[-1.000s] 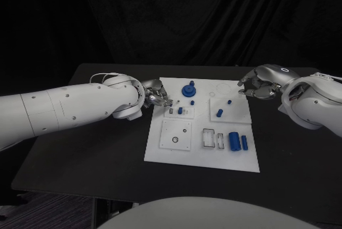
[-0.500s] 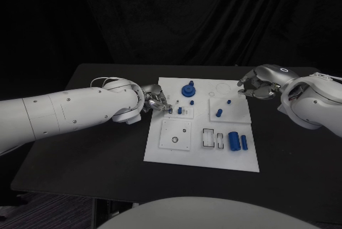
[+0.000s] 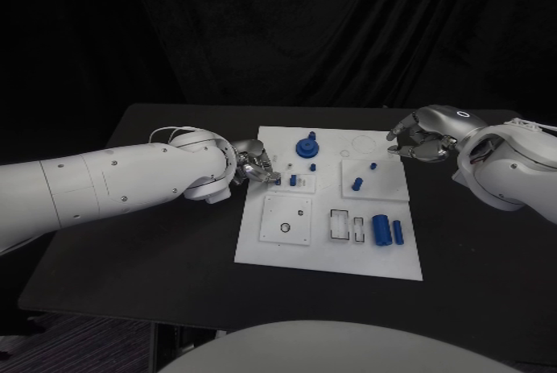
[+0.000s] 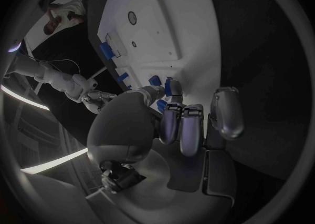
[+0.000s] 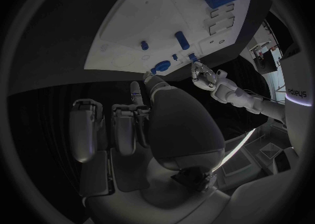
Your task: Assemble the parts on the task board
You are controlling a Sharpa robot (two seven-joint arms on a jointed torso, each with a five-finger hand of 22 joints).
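Note:
The white task board (image 3: pixel 331 252) lies mid-table, also seen as the task board (image 4: pixel 157 24) and the task board (image 5: pixel 157 19). My left hand (image 3: pixel 257 165) is at its left edge, fingers curled. Its fingertips (image 4: pixel 172 121) appear to pinch a small blue part (image 4: pixel 161 105), right beside a blue peg (image 3: pixel 294 180) standing in the board. My right hand (image 3: pixel 420 142) hovers over the board's far right corner with its fingers (image 5: pixel 121 124) curled in on nothing. A round blue stacked piece (image 3: pixel 307 146) stands at the far middle. Two blue cylinders (image 3: pixel 382 228) lie at the near right.
Small blue pegs (image 3: pixel 359 182) sit on the right square plate, and a white slotted block (image 3: pixel 340 225) lies beside the cylinders. A square plate with holes (image 3: pixel 286 220) is at the board's near left. Black table (image 3: pixel 139 252) surrounds the board.
My left hand has crept slightly nearer the blue peg at the board's left edge. The right hand has held still.

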